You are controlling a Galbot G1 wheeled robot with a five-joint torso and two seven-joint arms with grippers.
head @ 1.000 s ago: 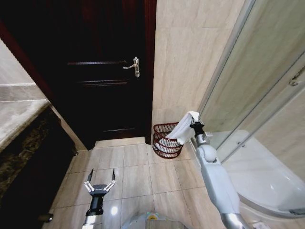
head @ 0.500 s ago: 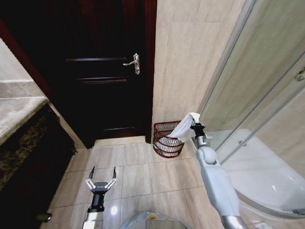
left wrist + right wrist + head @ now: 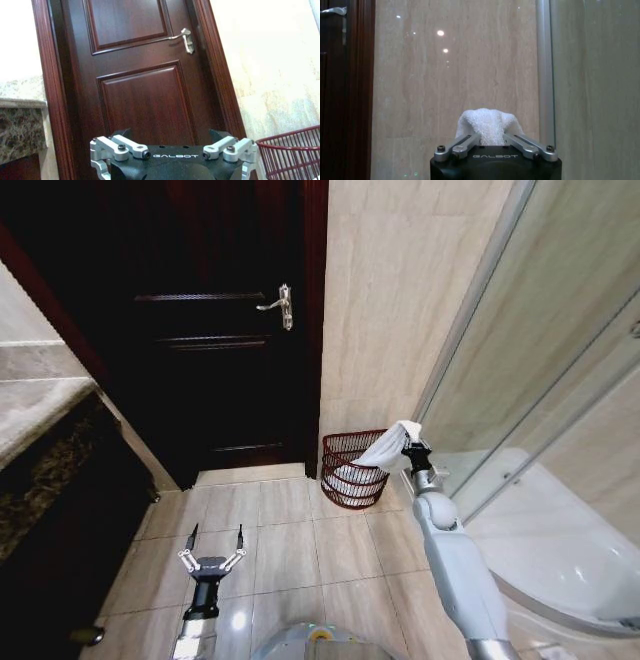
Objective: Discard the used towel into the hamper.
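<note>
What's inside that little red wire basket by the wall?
Something white shows through the hamper's ribs, apparently cloth lying inside. The white towel clamped in the right gripper hangs over its rim and covers part of the opening, so the rest is hidden.

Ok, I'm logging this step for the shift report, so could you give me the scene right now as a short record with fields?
setting: tiled bathroom floor, dark wooden door, glass shower enclosure
towel: white, pinched in the right gripper, hanging over the hamper's rim
hamper: reddish-brown wire basket on the floor in the corner by the door frame, something white already inside
left gripper: open, low over the floor tiles, holding nothing
task state: towel not yet released
</note>
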